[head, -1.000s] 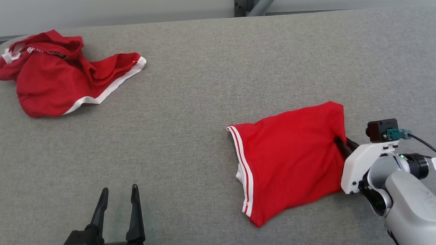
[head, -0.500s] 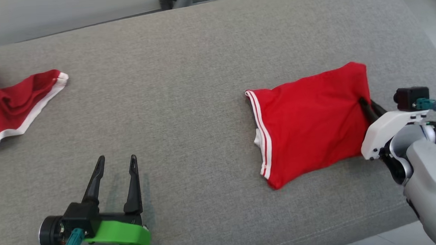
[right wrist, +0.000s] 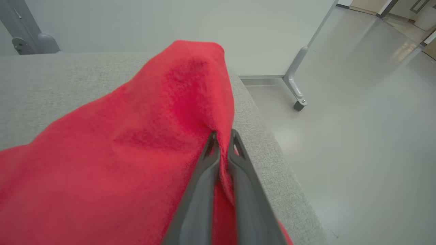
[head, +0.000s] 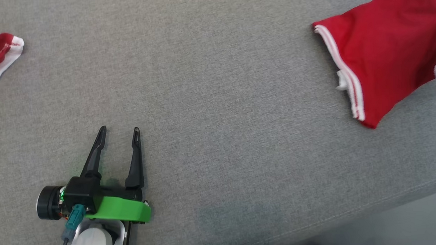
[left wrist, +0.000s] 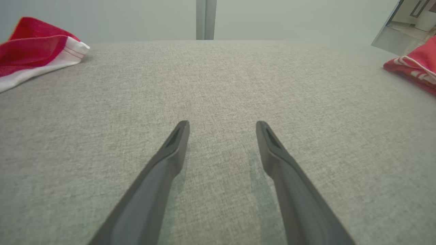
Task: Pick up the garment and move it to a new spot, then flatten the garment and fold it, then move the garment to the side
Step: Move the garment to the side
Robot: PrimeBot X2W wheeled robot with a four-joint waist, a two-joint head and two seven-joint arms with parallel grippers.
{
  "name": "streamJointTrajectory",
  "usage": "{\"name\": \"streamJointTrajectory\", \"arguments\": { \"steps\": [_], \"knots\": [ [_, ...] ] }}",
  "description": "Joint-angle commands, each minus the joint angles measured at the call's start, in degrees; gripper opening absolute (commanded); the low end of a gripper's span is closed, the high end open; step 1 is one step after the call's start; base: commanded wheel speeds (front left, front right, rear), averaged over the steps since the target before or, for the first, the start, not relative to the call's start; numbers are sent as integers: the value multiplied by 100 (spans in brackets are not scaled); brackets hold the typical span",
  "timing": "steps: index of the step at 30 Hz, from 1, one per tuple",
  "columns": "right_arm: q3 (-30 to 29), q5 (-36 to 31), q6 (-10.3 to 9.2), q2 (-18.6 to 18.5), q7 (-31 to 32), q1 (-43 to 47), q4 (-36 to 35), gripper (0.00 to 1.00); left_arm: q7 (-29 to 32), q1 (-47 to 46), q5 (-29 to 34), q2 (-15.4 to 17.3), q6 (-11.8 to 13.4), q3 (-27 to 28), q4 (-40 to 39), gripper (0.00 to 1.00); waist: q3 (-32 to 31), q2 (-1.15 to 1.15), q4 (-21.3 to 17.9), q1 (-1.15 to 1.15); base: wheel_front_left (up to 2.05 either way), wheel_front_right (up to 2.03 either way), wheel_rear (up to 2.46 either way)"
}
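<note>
Closed since a second ago, the right gripper (right wrist: 223,133) pinches a raised fold of the garment (right wrist: 136,146). The head camera has also swung down, so shifts across the head view are only partly movement of the cloth.

Right wrist view: the two dark fingers (right wrist: 204,177) lie almost together with red fabric caught between them, and the cloth rises to a peak beyond the tips. The grip sits near the right edge of the table (right wrist: 269,153). Grey floor (right wrist: 357,136) and a castered leg (right wrist: 295,92) lie beyond.

Head view: the folded garment (head: 388,52) occupies the upper right corner. Its white-striped hem faces the table's centre and its lower corner lies flat on the grey surface. A white shape at the frame's right edge, overlapping the cloth, is probably the right wrist housing, though too little shows to be sure. The left gripper (head: 119,129) is at lower left over bare table, jaws spread wide, holding nothing, well apart from the garment.

Left wrist view: the left fingers (left wrist: 170,153) stand apart above grey fabric, with the garment's striped hem at far right. The second garment (left wrist: 34,51), red with a white border, lies at far left, well apart from both grippers. A grey post (left wrist: 205,18) stands behind the table.
</note>
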Motion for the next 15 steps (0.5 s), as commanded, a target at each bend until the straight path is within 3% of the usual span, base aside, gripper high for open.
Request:
{"name": "streamJointTrajectory", "arguments": {
  "steps": [1, 7, 10, 12, 13, 14, 15],
  "knots": [
    [-71, -24, -12, -114, -41, -157, 89, 0, -15, -131, 64, 19, 19, 30, -40, 100, 510, 3, 406, 0, 0, 0, 0],
    [-486, -115, -12, -535, -65, -681, 841, 0, -5, -139, 1, 21, 78, 26, -107, 100, 788, 3, 699, 0, 0, 0, 0],
    [-676, -129, -11, -545, -61, -801, 1212, 0, -2, -119, -29, 24, 102, 17, -114, 100, 816, 3, 756, 0, 0, 0, 0],
    [-759, -197, -11, -542, -27, -830, 1394, 45, -1, -74, -53, 28, 132, 16, -92, 100, 785, 3, 753, 0, 0, 0, 0],
    [-786, -245, -11, -524, -6, -809, 1459, 53, 0, -41, -58, 28, 144, 15, -75, 100, 751, 3, 741, 0, 0, 0, 0],
    [-810, -314, -11, -540, 5, -771, 1511, 100, 4, -7, -76, 29, 162, 10, -64, 100, 709, 3, 724, 0, 0, 0, 0],
    [-847, -369, -12, -570, -44, -745, 1542, 100, 4, 23, -98, 29, 173, 1, -61, 100, 658, 3, 706, 0, 0, 0, 0]
  ]
}}
